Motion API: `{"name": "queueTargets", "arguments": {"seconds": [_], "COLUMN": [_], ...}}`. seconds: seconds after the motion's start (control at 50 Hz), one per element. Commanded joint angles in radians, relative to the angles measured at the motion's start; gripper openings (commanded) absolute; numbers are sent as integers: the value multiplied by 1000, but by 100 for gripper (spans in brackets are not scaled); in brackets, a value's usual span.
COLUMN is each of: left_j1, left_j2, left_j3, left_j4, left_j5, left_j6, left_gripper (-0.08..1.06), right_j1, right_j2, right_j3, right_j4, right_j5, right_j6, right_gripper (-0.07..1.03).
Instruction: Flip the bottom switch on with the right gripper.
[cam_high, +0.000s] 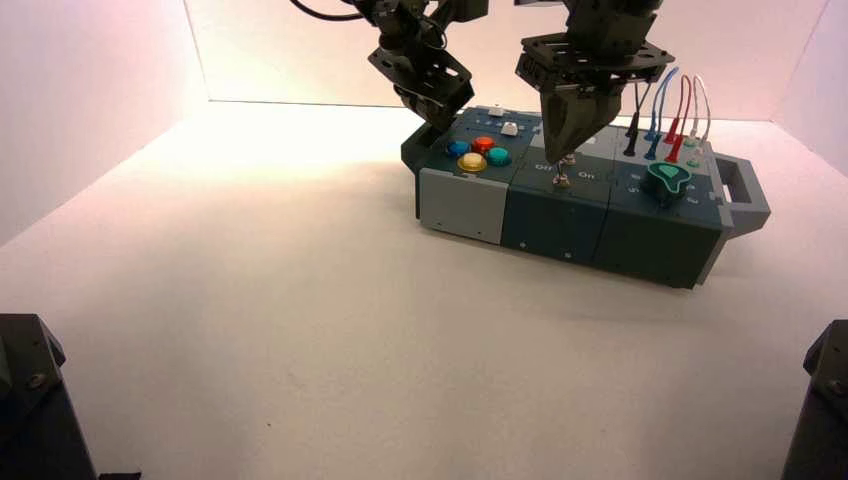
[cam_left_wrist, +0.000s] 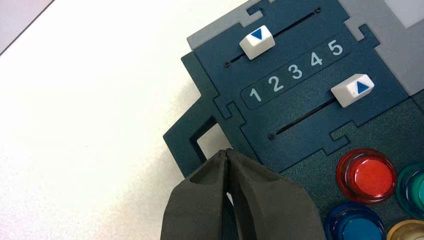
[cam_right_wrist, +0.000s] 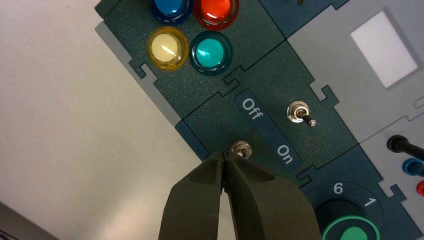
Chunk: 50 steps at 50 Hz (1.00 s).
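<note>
While the left gripper (cam_high: 437, 118) sits over the box's (cam_high: 560, 215) button end with its fingers (cam_left_wrist: 210, 200) pressed together, holding nothing, the right gripper (cam_high: 568, 150) points steeply down over the middle panel, its two tapered fingers (cam_right_wrist: 265, 200) likewise closed to a single point with nothing between them. Seen from above, the bottom switch (cam_high: 562, 181) stands at about six o'clock from that tip, just beside it, on the near edge of the dark teal panel between the white "Off" and "On" words. In the right wrist view the fingertips meet right against the silver nut of the bottom switch (cam_right_wrist: 241, 148); I cannot tell whether they touch its lever. The other toggle (cam_right_wrist: 299, 113) sits a little apart beyond the lettering. Four coloured buttons (cam_high: 479, 153) lie at nine o'clock from the switch, and the green knob (cam_high: 668, 178) at three o'clock.
</note>
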Motion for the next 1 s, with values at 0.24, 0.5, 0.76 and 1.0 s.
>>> {"name": "queueTargets", "arguments": {"seconds": [0.24, 0.5, 0.76, 1.0], "left_j1": [20, 18, 18, 18], "left_j2": [-9, -9, -11, -9], "left_j3": [-8, -3, -3, -8], "left_j4": [3, 2, 3, 2], "left_j5": [3, 3, 3, 3], "left_j6": [-2, -2, -2, -2], "left_gripper": [-3, -3, -3, -3], "right_j1": [3, 0, -2, 3], "right_j2": [-6, -8, -11, 15], "right_j3": [-20, -17, -21, -74], "right_j4": [-18, -29, -48, -43], "right_j5": [6, 15, 21, 25], "right_j6": [-2, 0, 5, 5], "right_gripper": [-2, -2, -2, -2]}}
